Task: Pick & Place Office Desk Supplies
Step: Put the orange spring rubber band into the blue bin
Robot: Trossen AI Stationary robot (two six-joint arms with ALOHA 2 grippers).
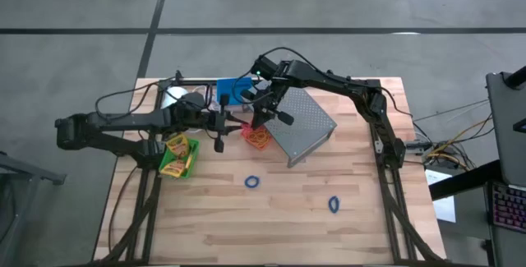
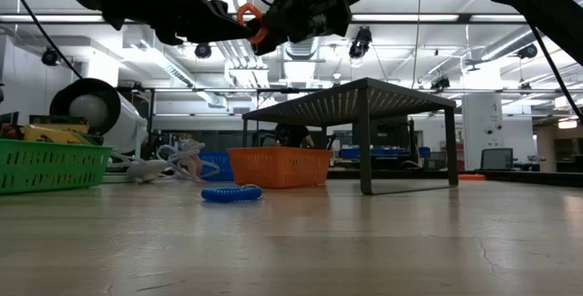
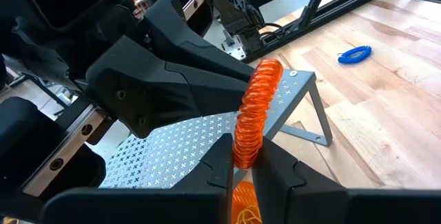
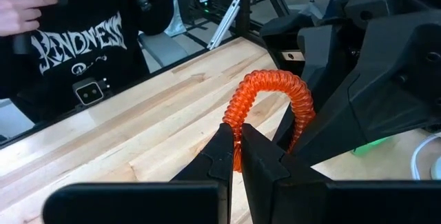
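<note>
While both my claws pinch the red-orange coiled plastic ring band (image 3: 256,110) above the red-orange plastic bin (image 1: 257,138), left claw (image 3: 240,160) and right claw (image 4: 236,147) clenched, I judge this a handover, so it drops there.

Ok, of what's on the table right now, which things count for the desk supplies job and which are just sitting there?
Job:
- red coil band, pinched by both the left gripper and right gripper
- two blue bands
- orange bin
- green bin with crayon boxes
- blue bin

Lying about:
- grey perforated rack
- white roll
</note>
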